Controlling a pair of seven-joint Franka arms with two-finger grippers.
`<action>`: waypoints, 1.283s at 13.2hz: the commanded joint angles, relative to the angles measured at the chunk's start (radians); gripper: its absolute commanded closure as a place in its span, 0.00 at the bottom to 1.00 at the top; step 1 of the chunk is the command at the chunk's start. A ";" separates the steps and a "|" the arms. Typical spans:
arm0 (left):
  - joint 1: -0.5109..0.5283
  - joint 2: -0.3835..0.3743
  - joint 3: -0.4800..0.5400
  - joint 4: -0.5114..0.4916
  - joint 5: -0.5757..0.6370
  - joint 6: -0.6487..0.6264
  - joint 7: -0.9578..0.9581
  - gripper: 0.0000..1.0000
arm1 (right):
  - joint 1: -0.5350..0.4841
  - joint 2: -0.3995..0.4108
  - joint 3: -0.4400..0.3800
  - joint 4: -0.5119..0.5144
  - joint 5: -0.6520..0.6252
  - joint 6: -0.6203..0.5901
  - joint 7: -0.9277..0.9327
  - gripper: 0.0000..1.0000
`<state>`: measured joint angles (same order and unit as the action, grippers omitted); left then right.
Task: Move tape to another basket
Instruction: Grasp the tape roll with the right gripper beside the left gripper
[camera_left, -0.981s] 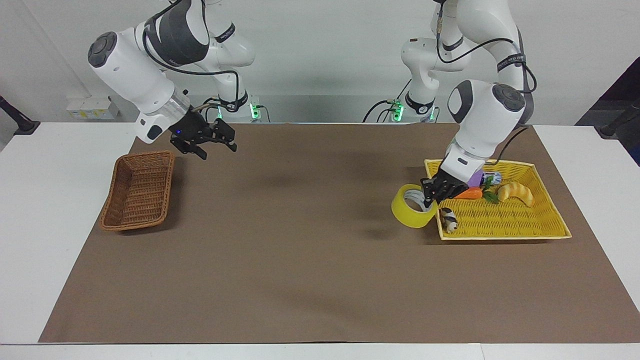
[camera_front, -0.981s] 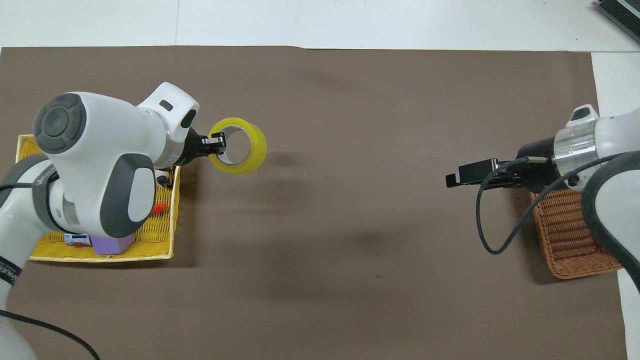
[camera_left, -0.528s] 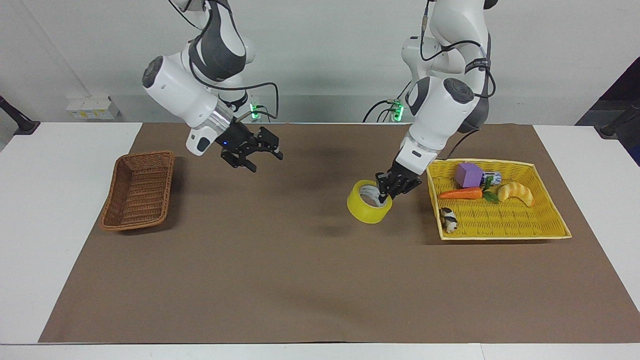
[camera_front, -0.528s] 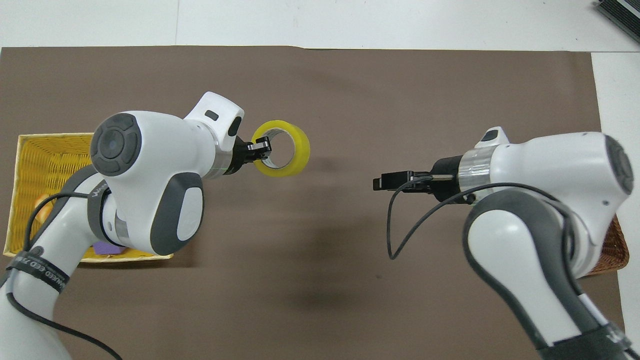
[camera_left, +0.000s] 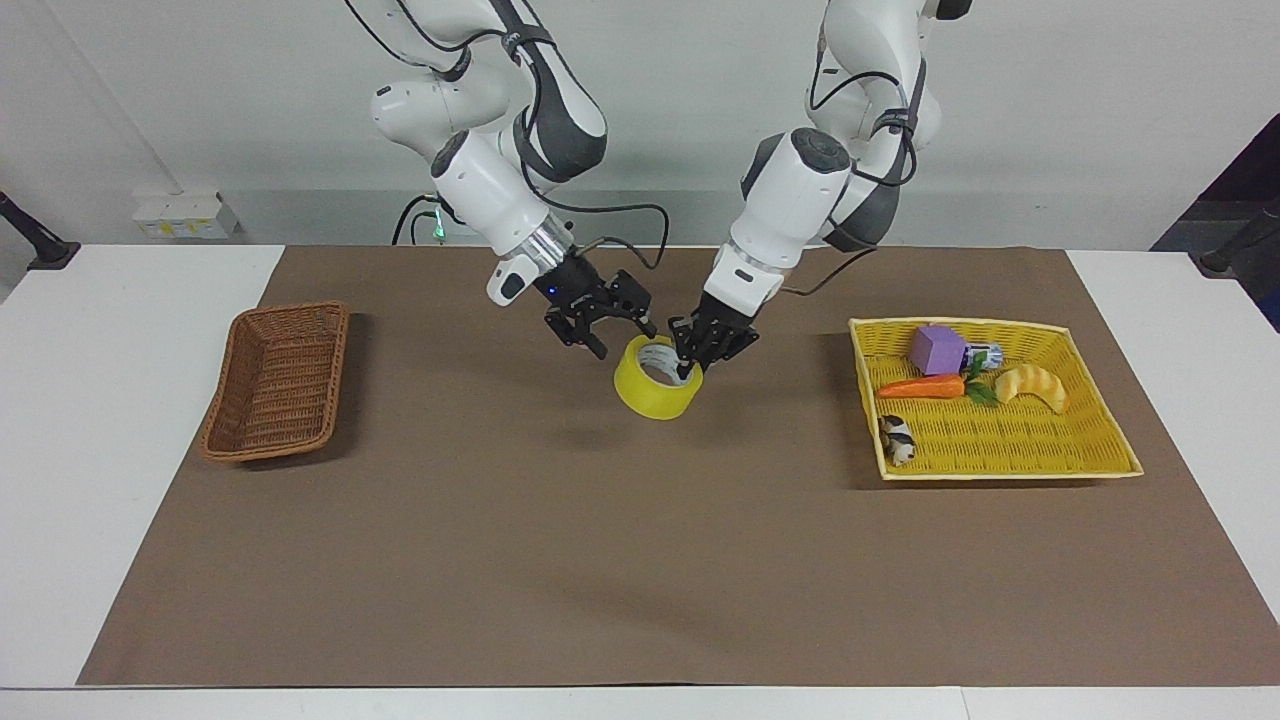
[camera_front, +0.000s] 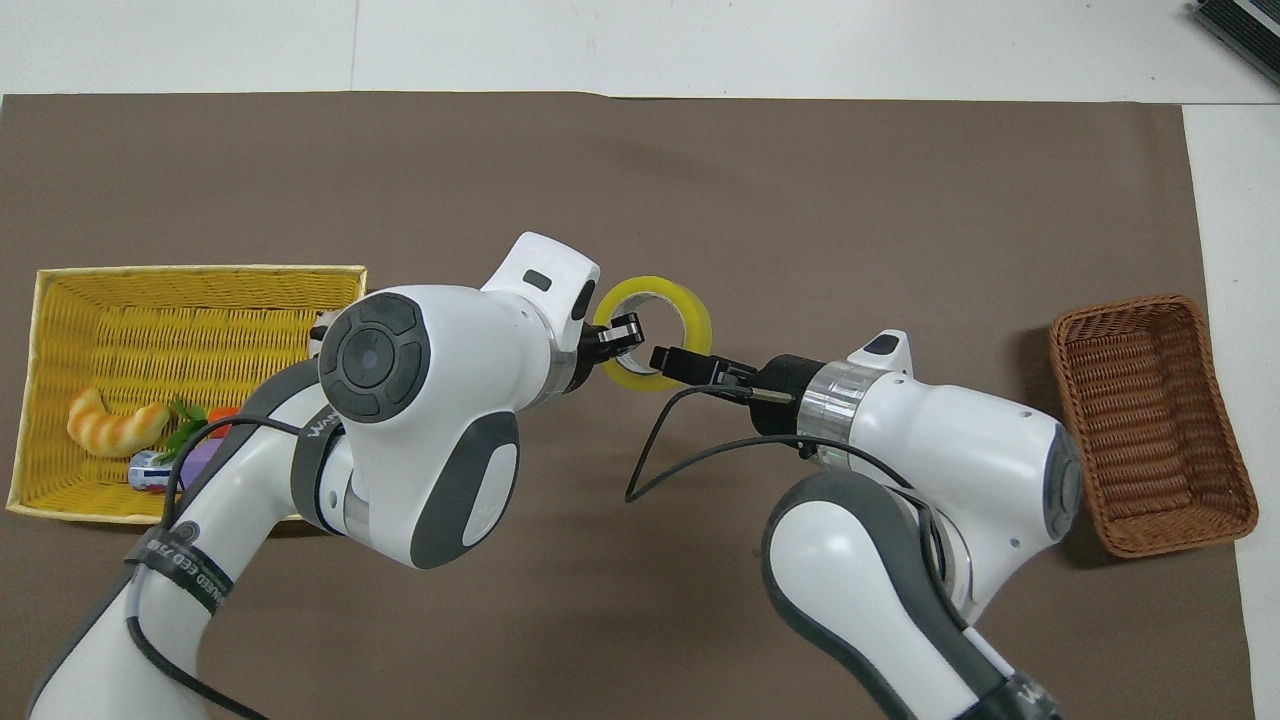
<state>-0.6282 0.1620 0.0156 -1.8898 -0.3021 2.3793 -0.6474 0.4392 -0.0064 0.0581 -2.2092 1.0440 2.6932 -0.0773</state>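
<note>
The yellow tape (camera_left: 650, 396) with its white core hangs in the air over the middle of the brown mat, and it also shows in the overhead view (camera_front: 695, 313). My left gripper (camera_left: 688, 372) is shut on the tape's rim, one finger inside the core; it shows in the overhead view (camera_front: 618, 336) too. My right gripper (camera_left: 622, 336) is open and sits close beside the tape at about its height, apart from it; it is also in the overhead view (camera_front: 682, 363). The brown wicker basket (camera_left: 275, 385) stands empty at the right arm's end of the mat (camera_front: 1150, 420).
The bright yellow basket (camera_left: 1010, 445) stands at the left arm's end of the mat. It holds a purple block (camera_left: 937, 348), a carrot (camera_left: 925, 387), a croissant toy (camera_left: 1035, 386) and a small black-and-white toy (camera_left: 897, 439). The brown mat (camera_left: 600, 560) covers the table.
My left gripper has carried the tape from beside the yellow basket to over the mat's middle. My right gripper has swung from nearer the wicker basket to right beside the tape.
</note>
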 joint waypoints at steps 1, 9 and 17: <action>-0.036 -0.012 0.018 -0.008 -0.017 0.006 -0.017 1.00 | -0.010 0.005 -0.003 -0.001 0.093 0.036 -0.073 0.00; -0.064 -0.016 0.015 -0.009 -0.019 0.001 -0.038 1.00 | -0.051 0.101 -0.007 0.105 0.087 0.031 -0.015 1.00; -0.073 -0.018 0.015 -0.008 -0.017 0.000 -0.038 1.00 | -0.048 0.103 -0.007 0.112 0.076 0.011 -0.004 1.00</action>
<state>-0.6746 0.1649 0.0187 -1.8867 -0.3161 2.3799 -0.6794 0.4030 0.0808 0.0456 -2.1145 1.1123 2.7100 -0.1022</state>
